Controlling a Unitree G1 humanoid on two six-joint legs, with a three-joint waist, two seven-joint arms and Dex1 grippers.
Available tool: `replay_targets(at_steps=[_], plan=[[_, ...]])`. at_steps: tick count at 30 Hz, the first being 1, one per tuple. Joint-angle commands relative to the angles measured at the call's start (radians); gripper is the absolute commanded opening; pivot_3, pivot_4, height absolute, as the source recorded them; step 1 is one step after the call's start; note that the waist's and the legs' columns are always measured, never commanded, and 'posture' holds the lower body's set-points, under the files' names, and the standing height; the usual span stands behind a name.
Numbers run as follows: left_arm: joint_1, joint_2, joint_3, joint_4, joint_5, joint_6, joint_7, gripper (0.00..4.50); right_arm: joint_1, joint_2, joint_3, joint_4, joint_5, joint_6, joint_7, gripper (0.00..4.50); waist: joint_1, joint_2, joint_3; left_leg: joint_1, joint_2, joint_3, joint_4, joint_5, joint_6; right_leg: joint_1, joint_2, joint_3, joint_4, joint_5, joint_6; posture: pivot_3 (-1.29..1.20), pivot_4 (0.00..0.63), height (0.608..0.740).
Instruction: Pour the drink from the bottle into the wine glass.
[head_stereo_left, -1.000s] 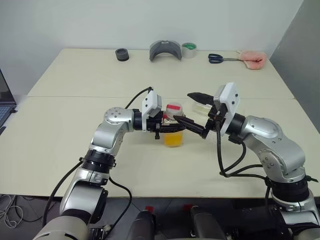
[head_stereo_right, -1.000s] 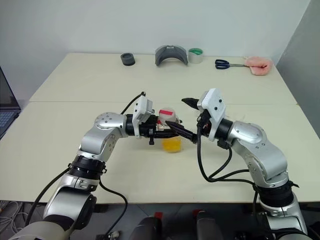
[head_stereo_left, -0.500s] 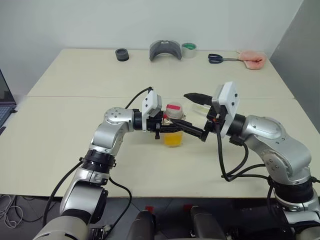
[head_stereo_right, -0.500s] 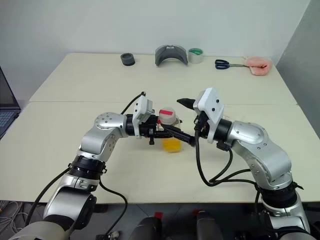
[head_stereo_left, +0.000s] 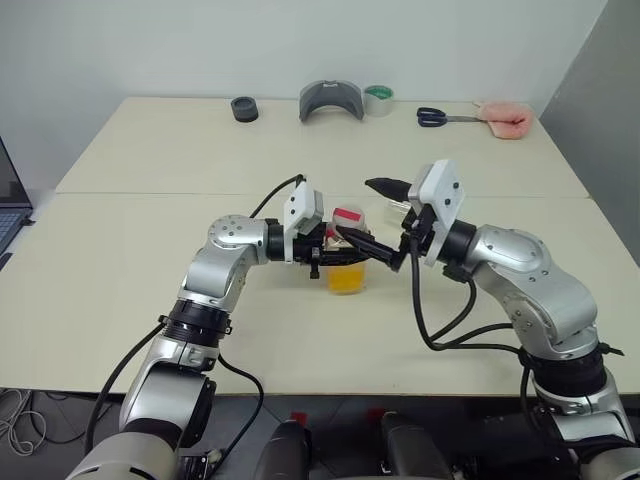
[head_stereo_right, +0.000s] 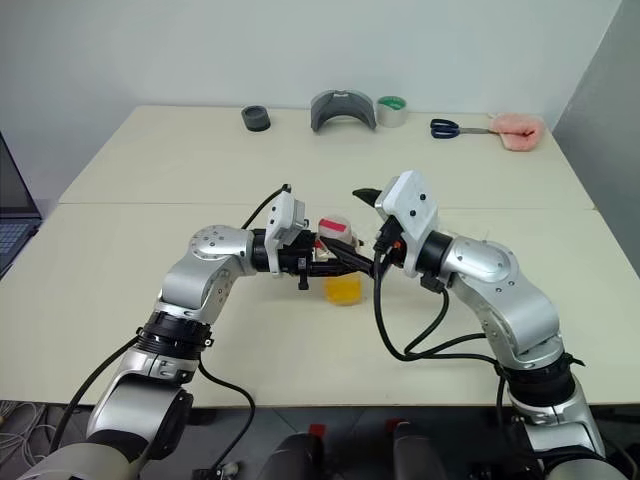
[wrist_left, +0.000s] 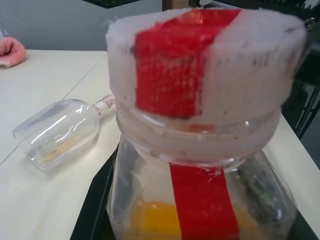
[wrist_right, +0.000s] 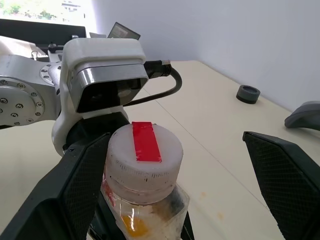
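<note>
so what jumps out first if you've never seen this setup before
The bottle, orange drink in its base, sits mid-table clamped in the left gripper, cap on. The right gripper brackets that cap with its fingers wide apart. The wine glass lies on its side on the table past the bottle.

Clear bottle (wrist_right: 145, 200) with white cap (wrist_right: 144, 155) crossed by a red strip; red stripe down the side too. Orange-yellow drink (head_stereo_left: 347, 277) at the bottom. Clear, colourless glass (wrist_left: 57, 131). Cream table (head_stereo_left: 150, 160). Black fingers on the right end effector (wrist_right: 170, 180), white housing behind the left end effector (head_stereo_left: 322, 245). Blue-handled scissors (head_stereo_left: 432, 117), pink cloth (head_stereo_left: 503, 119), green-cored tape roll (head_stereo_left: 378, 98), grey curved piece (head_stereo_left: 330, 100), dark grey ring (head_stereo_left: 244, 109).
</note>
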Motion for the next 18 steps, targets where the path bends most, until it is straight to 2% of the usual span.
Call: replay_targets(at_steps=[1,18], plan=[[-0.004,0.005,0.011,-0.047,-0.013,-0.001,0.002,1.69,-0.018,0.0,-0.014,-0.01,-0.013,-0.02,-0.006,4.5,0.0,0.0,0.0,0.0,0.0,0.0,0.0,0.0,0.0,0.0,0.0,0.0,0.0,0.0,0.0,0.0,0.15,0.74],[-0.005,0.005,0.01,-0.044,-0.013,-0.001,0.003,1.69,0.004,-0.031,-0.044,-0.025,0.006,-0.002,-0.003,4.5,0.0,0.0,0.0,0.0,0.0,0.0,0.0,0.0,0.0,0.0,0.0,0.0,0.0,0.0,0.0,0.0,0.15,0.74]])
